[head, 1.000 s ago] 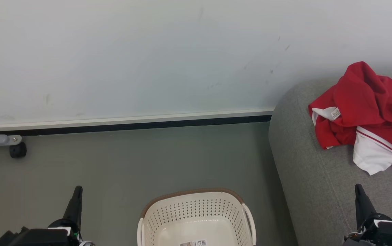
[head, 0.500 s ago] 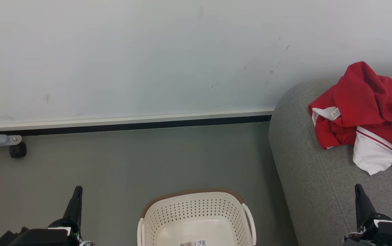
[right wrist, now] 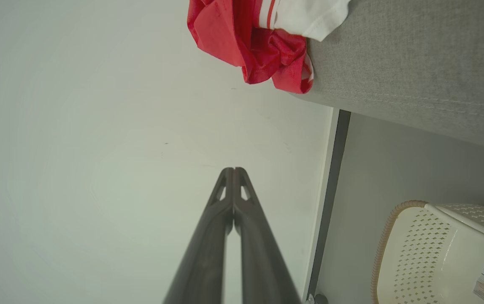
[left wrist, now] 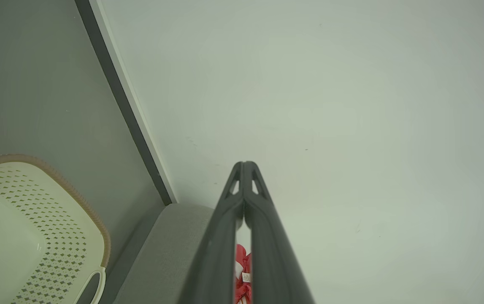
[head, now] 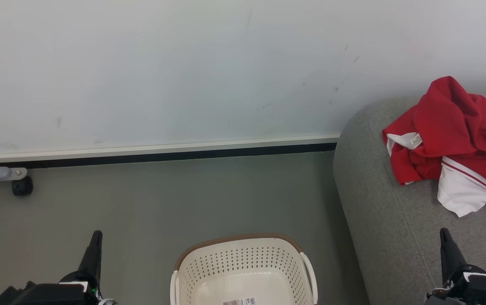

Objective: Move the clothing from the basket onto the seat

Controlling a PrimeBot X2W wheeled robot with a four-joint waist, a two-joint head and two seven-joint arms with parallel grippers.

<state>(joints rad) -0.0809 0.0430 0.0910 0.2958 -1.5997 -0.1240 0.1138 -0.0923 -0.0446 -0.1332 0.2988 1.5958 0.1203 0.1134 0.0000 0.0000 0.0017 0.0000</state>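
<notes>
The red and white clothing (head: 454,140) lies in a crumpled heap on the grey seat (head: 378,203) at the right, against the wall. The cream basket (head: 243,271) stands on the floor at bottom centre, with nothing but a barcode sticker inside. My left gripper (head: 96,235) is at the lower left over the floor, shut and holding nothing; its tips (left wrist: 244,164) meet in the left wrist view. My right gripper (head: 443,232) sits at the lower right over the seat, shut on nothing, its tips (right wrist: 233,170) together. The clothing (right wrist: 258,46) and basket (right wrist: 440,253) also show in the right wrist view.
A pale wall with a white and black skirting board (head: 154,151) runs behind the grey floor (head: 162,199). A grey bar with a black caster (head: 21,186) pokes in at the far left. Bare floor lies between the basket and the wall.
</notes>
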